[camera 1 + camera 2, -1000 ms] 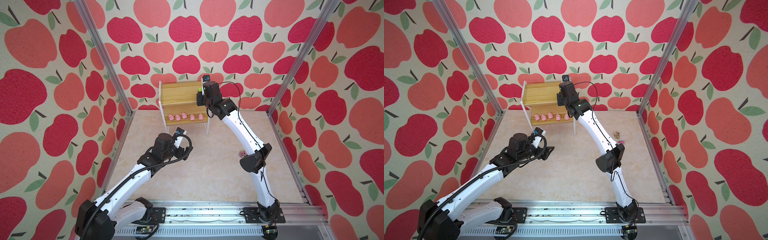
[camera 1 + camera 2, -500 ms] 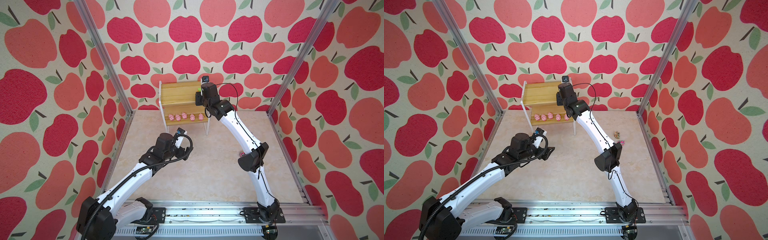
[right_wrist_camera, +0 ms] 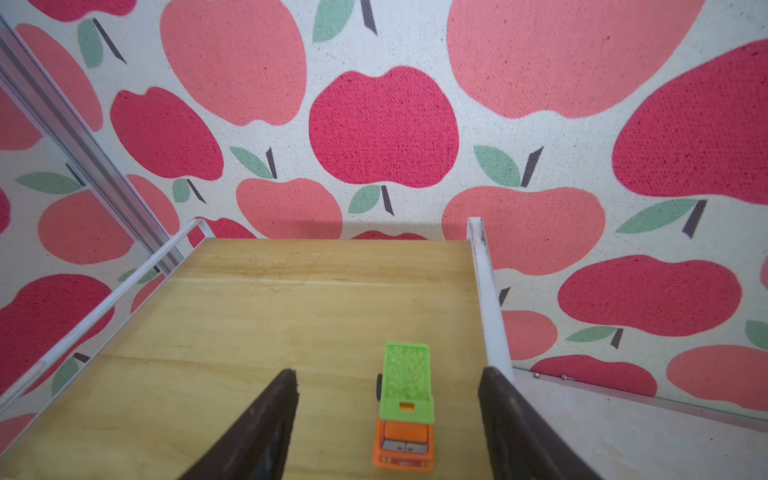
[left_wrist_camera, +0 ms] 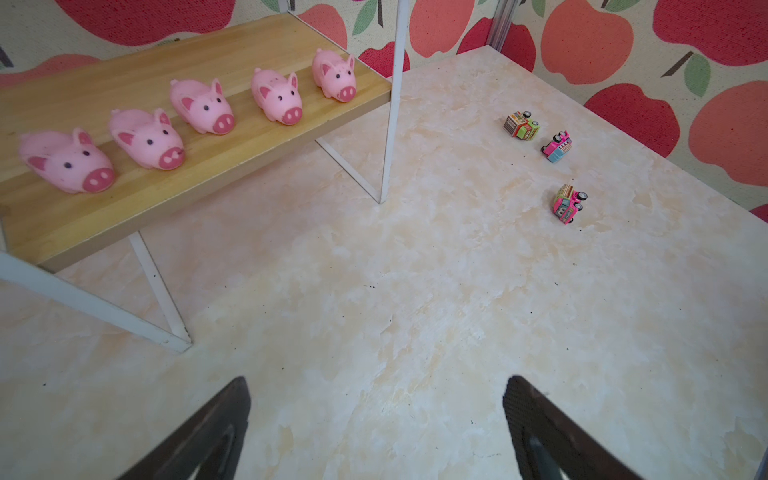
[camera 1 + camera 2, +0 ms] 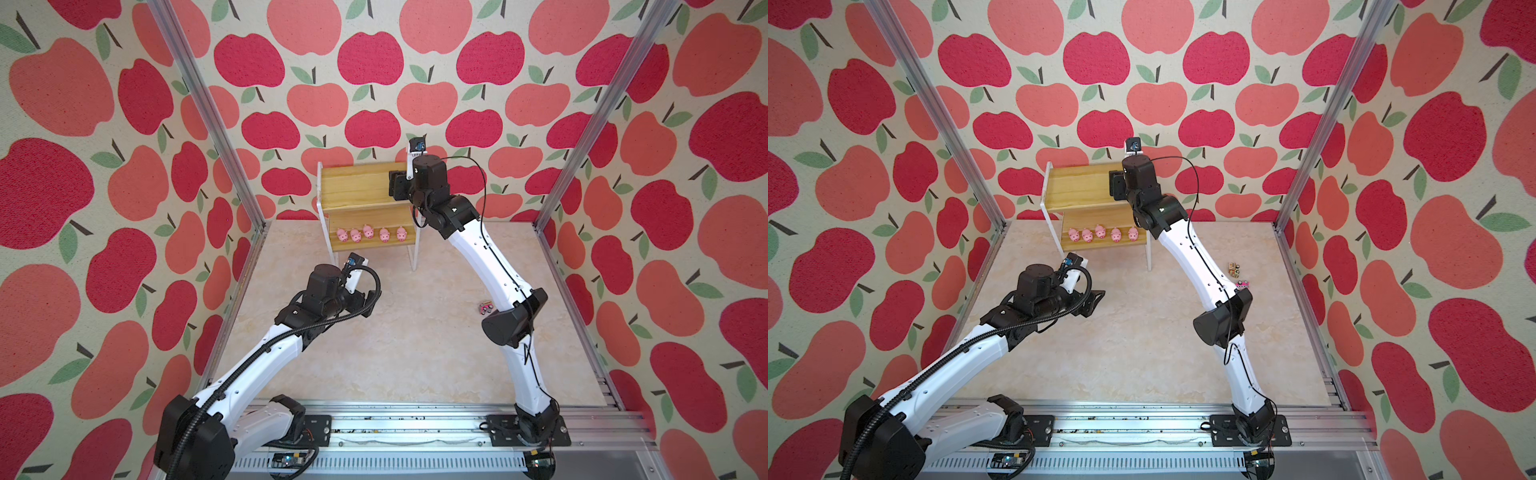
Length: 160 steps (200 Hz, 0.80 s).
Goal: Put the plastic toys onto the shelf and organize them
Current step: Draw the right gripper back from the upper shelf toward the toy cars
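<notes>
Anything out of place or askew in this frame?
Three toy trucks lie scattered on the tabletop, away from the shelf, some apparently tipped on their sides. On the lower board, the middle pig sits slightly behind its row. The green-orange truck on the top board stands upright.

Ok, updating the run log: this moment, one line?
right pincer: open above truck on top board | left pincer: open, empty | pigs: five on lower board | table: three trucks

A pale marbled counter (image 5: 415, 353) is boxed by apple-printed walls (image 5: 374, 62), with silver metal posts (image 5: 210, 116) at the back corners and a metal rail (image 5: 415, 428) along its front edge.
</notes>
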Motion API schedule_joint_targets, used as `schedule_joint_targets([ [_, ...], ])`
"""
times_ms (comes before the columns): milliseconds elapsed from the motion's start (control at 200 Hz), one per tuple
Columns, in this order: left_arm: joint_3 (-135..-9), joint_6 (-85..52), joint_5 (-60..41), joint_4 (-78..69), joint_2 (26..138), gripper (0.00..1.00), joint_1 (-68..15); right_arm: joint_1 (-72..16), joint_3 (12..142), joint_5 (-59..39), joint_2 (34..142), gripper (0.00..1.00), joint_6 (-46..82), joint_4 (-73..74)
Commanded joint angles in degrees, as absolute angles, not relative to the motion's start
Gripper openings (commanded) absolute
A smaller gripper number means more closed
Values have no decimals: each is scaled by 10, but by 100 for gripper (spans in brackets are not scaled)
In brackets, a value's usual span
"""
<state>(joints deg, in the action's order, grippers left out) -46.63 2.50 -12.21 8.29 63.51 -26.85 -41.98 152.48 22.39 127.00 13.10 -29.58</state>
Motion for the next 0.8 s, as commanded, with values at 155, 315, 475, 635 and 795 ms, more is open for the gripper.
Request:
schedule_joint_targets([
  [155, -461, 28, -108, 82, 630, 98, -256, -410, 1418, 242, 1117, 77, 99, -249],
  [315, -461, 21, -110, 78, 635, 98, -260, -373, 1138, 260, 956, 79, 123, -188],
  [475, -461, 19, -112, 76, 646, 99, -282, -277, 900, 212, 809, 79, 219, -218],
  [635, -464, 20, -119, 77, 658, 99, -305, -182, 709, 157, 719, 79, 294, -270],
  [795, -466, 18, -125, 77, 672, 99, -322, -126, 579, 102, 708, 79, 339, -290],
])
